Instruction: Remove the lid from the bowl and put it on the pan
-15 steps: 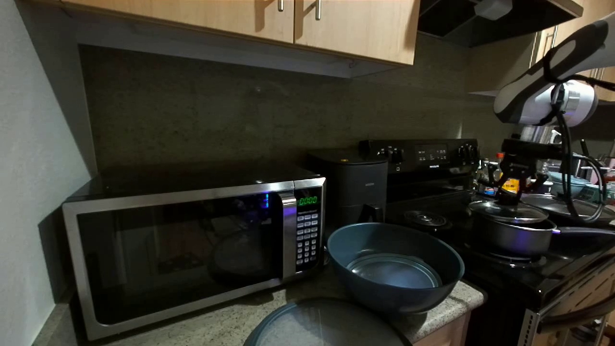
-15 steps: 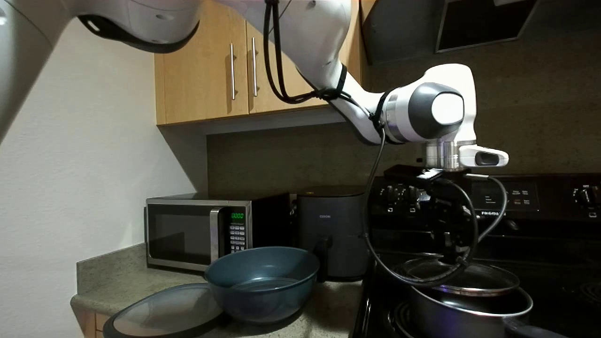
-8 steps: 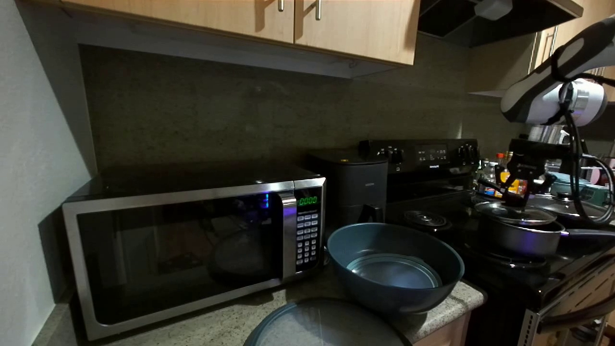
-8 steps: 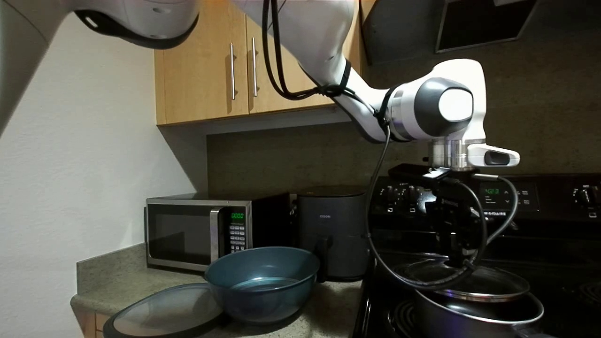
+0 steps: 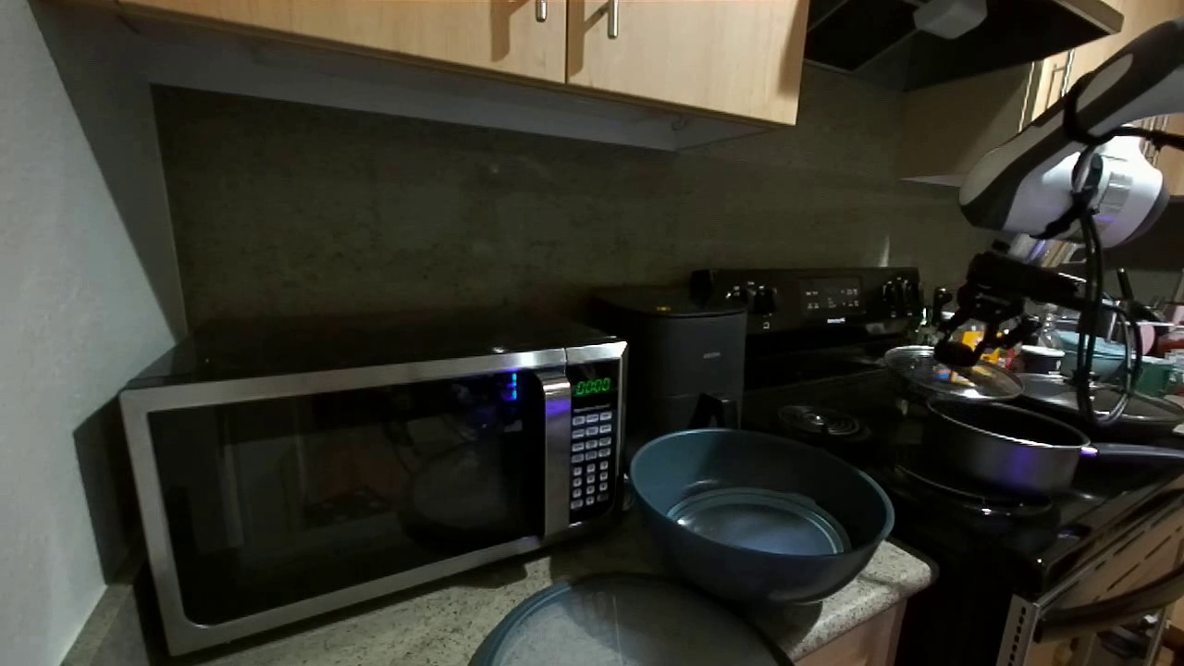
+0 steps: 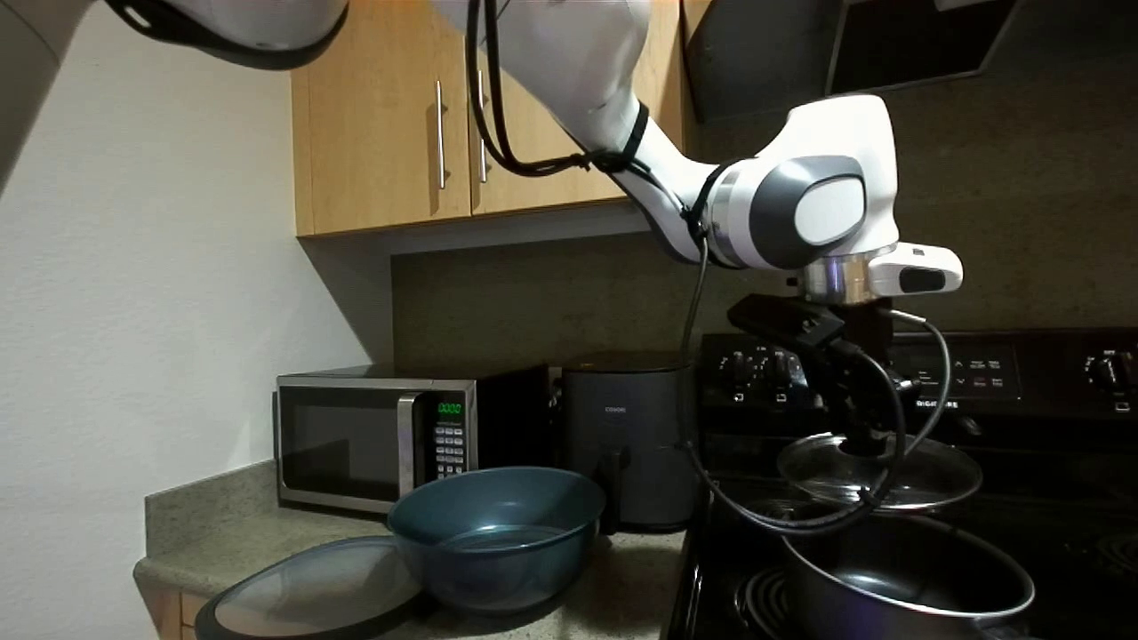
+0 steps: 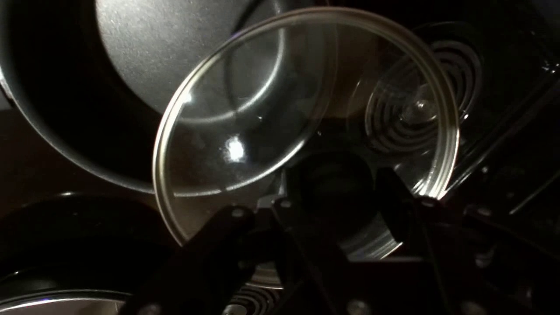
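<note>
**Lid (image 7: pixel 306 135) held off-centre from the uncovered pan (image 7: pixel 162 61)**

In the wrist view, the claw (image 7: pixel 336 188) is closed on the lid's dark knob (image 7: pixel 337 175), which stands between its jaws. The lid is round, without a long axis; the decisive relation is its offset. The pan lies toward the upper left, overlapped only in part, as the lid is being lifted away from it.

In an exterior view, the lid appears tilted, higher than the pan and on the side away from its handle (image 5: pixel 1138 453); the offset is plain here, whereas the claw hides the knob.

In an exterior view, a cable (image 6: pixel 805 531) crosses in front of the lid; whether lid and pan touch cannot be told. The bowl (image 6: pixel 507 578), absent from the wrist view, stands uncovered on the counter (image 6: pixel 267 524), a frosted cover (image 6: pixel 320 587) beside it.
</note>
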`<state>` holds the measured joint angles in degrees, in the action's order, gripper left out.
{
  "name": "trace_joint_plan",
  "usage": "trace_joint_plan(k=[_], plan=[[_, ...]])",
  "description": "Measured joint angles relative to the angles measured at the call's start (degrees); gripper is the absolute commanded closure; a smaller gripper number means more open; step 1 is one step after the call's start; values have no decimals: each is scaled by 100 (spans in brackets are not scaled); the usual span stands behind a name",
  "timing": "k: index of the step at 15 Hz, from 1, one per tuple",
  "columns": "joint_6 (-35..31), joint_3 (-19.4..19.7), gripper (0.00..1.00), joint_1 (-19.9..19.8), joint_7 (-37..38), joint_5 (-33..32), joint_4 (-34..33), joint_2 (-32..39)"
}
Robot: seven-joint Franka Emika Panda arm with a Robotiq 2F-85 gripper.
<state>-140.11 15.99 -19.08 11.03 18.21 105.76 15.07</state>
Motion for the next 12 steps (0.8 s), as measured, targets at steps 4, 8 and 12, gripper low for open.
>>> trace_joint_plan(k=[4, 8, 12], plan=[[-32, 28, 78, 14, 0, -198, 415, -563], [-12, 122, 78, 35, 19, -627, 891, -1118], [266, 238, 78, 33, 20, -750, 1211, -1473]])
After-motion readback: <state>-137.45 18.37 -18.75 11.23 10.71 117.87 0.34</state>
